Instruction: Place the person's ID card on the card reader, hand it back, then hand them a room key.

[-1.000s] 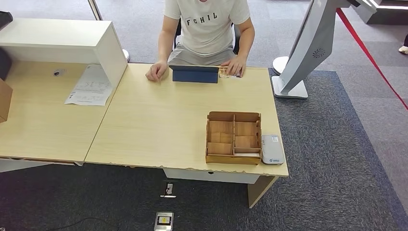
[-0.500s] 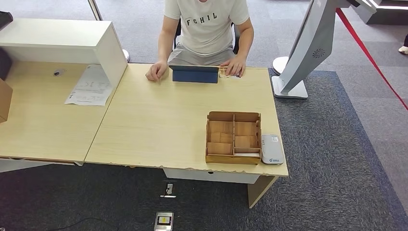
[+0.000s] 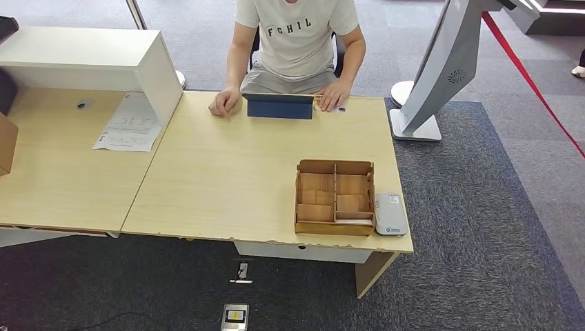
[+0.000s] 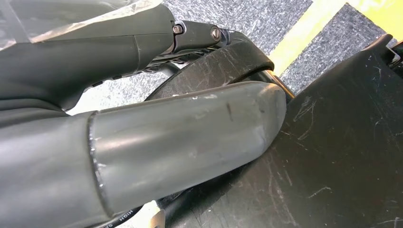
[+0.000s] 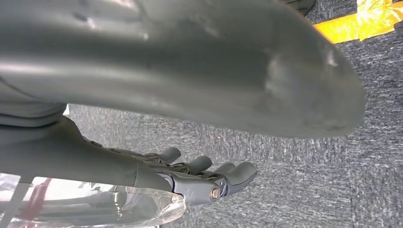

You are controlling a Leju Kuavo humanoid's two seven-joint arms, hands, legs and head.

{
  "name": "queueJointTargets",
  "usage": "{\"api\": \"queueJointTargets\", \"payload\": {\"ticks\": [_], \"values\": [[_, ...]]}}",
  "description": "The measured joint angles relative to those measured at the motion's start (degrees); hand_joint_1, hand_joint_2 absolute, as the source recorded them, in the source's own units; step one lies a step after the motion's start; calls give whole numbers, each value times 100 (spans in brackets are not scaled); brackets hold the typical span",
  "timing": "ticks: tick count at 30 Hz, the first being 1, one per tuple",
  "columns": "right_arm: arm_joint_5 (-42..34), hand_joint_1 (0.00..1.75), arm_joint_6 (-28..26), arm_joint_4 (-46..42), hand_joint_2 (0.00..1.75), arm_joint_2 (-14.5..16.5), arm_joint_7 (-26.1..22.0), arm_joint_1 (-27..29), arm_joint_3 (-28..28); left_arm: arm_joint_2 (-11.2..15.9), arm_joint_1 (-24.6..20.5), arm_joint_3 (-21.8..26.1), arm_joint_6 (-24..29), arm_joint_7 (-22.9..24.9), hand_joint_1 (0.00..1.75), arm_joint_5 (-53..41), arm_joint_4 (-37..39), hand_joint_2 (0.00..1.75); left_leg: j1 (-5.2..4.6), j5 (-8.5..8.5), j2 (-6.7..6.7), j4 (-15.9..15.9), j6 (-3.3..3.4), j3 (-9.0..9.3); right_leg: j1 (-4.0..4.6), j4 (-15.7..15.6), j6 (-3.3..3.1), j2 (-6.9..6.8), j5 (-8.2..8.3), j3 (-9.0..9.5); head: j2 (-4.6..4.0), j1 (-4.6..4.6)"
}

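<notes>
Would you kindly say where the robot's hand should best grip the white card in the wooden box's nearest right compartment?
Probably pinch the white card by its long edge, coming from above with the right hand: the wooden box's walls close every side, and it sits by the table's right end.

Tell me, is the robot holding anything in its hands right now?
No. The right hand hangs over the carpet holding nothing, fingers slightly apart. The left hand has nothing visible in it either.

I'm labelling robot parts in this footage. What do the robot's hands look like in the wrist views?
The left hand has a thick, smooth grey thumb, scuffed and scratched, with darker fingers behind it. The right hand has the same broad grey thumb and dark, rounded fingers with a small screw at the side. Clear plastic film wraps parts behind both.
</notes>
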Motion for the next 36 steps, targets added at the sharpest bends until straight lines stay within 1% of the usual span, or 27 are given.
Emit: {"api": "queueJointTargets", "payload": {"ticks": [17,20,24,36], "values": [[-24,0,-36,4,0,-15,-62,0,67,-4,-1,-2,-5,-20,0,23,0,0,0,0,0,0,0,0,0,0,0,0,0,0,0,0],[26,0,-60,14,0,-2,-39,0,85,-67,-3,0,126,-38,0,99,0,0,0,0,-1,0,0,1,0,0,0,0,0,-1,0,-1],[76,0,-90,24,0,29,59,0,124,-179,-38,2,221,83,0,122,0,0,-1,0,-3,0,0,1,-3,0,0,0,0,0,0,-1],[109,0,-105,25,0,81,50,1,234,-259,-87,24,270,93,0,133,2,0,-2,1,-4,0,1,1,-4,0,0,0,0,1,0,-1]]}}
